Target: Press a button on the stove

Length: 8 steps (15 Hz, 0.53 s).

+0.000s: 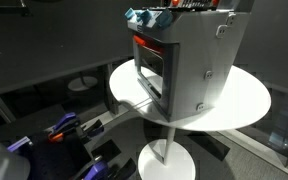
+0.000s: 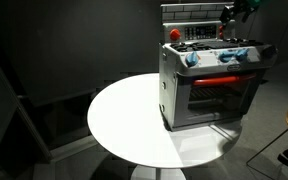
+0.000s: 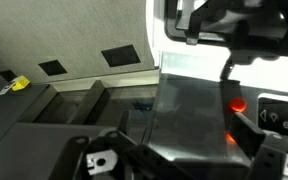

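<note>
Wrist view: gripper fingers show at the bottom edge, set wide apart, nothing between them.
Stove: upright on the round white table in both exterior views.
Stove front: red band above a dark oven window.
Stove top: blue knobs.

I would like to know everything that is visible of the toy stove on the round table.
The stove is a small boxy toy, light grey and plastic-looking, with a red band across the front, a dark oven window and blue knobs along the top front edge. A tiled grey back panel rises behind. Its door looks shut. It stands upright near the edge of the white round table; nothing else visibly touches it.
</note>
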Tool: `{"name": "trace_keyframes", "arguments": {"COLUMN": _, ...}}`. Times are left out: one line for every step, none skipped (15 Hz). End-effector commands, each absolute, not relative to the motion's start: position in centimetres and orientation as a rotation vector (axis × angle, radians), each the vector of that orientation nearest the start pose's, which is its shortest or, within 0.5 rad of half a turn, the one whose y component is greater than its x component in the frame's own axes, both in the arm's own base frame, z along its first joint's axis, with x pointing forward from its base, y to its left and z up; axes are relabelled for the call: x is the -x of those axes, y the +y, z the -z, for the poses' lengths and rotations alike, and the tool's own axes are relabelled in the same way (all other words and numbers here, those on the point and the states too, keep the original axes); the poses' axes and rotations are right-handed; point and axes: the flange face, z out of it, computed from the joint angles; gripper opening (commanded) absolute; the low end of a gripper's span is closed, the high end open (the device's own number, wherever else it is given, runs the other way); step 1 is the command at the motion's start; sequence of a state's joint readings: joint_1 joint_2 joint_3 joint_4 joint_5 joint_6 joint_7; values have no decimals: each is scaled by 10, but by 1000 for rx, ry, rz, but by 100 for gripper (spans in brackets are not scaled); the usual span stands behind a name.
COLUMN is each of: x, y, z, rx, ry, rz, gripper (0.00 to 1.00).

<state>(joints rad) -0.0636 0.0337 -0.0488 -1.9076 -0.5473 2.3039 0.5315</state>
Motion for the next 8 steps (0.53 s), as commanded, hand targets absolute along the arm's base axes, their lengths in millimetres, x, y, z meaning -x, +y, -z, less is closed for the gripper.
{"name": "trace_keyframes", "arguments": {"x": -605, "y": -82, "z": -521, "rx": 3389, "ry": 625, "rz": 795, "gripper": 100}}
{"name": "trace_keyframes", "arguments": {"x": -605, "y": -83, "z": -520, "rx": 3388, "ry": 624, "rz": 795, "gripper": 100}}
{"name": "trace_keyframes", "arguments": {"x": -606, "y": -83, "z": -520, "rx": 3389, "ry": 624, "rz": 795, "gripper": 100}}
{"name": "trace_keyframes", "arguments": {"x": -607, "y": -84, "z": -520, "rx": 3388, "ry": 623, "rz": 796, "gripper": 100}}
{"name": "trace_keyframes", "arguments": {"x": -608, "y": -84, "z": -520, "rx": 3389, "ry": 622, "rz": 798, "gripper": 100}}
{"name": "trace_keyframes", "arguments": {"x": -609, "y": -84, "z": -520, "rx": 3389, "ry": 622, "rz": 799, "gripper": 100}}
{"name": "trace_keyframes", "arguments": {"x": -611, "y": -84, "z": -520, "rx": 3388, "ry": 623, "rz": 802, "gripper": 100}}
{"name": "trace_keyframes", "arguments": {"x": -612, "y": -85, "z": -520, "rx": 3388, "ry": 625, "rz": 804, "gripper": 100}}
